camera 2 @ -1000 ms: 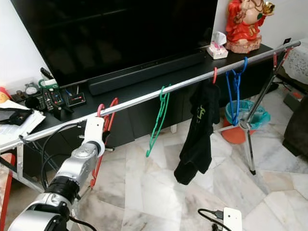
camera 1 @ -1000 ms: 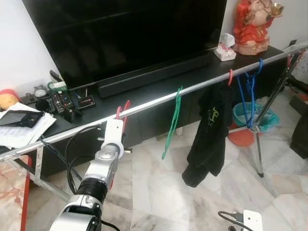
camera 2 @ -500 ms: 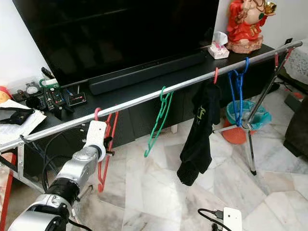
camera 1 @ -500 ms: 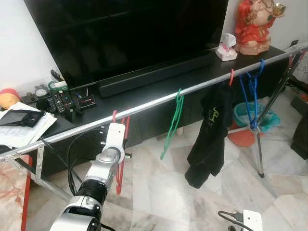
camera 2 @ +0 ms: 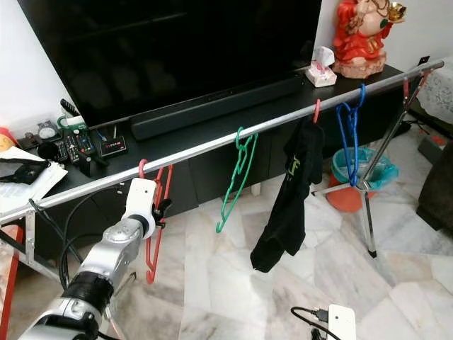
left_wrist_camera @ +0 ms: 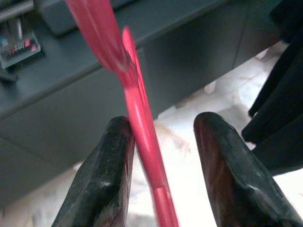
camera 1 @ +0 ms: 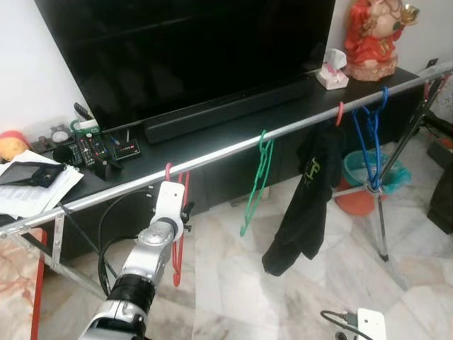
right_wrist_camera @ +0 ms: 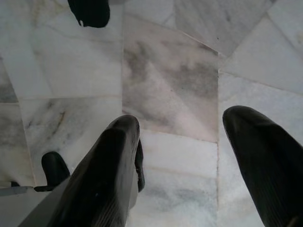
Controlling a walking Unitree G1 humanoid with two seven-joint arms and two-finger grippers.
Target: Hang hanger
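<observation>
A red hanger [camera 1: 175, 248] hangs by its hook from the silver rail [camera 1: 226, 153], near the rail's left end. My left gripper [camera 1: 186, 210] is just below the rail, right at the hanger. In the left wrist view the red hanger [left_wrist_camera: 142, 113] runs between the two black fingers [left_wrist_camera: 111, 161], which stand apart, so the gripper [left_wrist_camera: 163, 125] is open. The hanger lies close against one finger. My right arm [camera 1: 368, 322] hangs low, and its gripper [right_wrist_camera: 182, 118] is open above the marble floor.
Along the rail to the right hang a green hanger [camera 1: 255, 180], a black garment [camera 1: 304, 205] on a red hook, and blue hangers [camera 1: 369, 142]. Behind it are a black TV stand [camera 1: 233, 120] and a TV. The rail's tripod leg [camera 1: 380, 219] and a teal bin [camera 1: 357, 170] stand at right.
The red hanger settled on the rail and now hangs straight. My left gripper let go of it. The black garment swings.
</observation>
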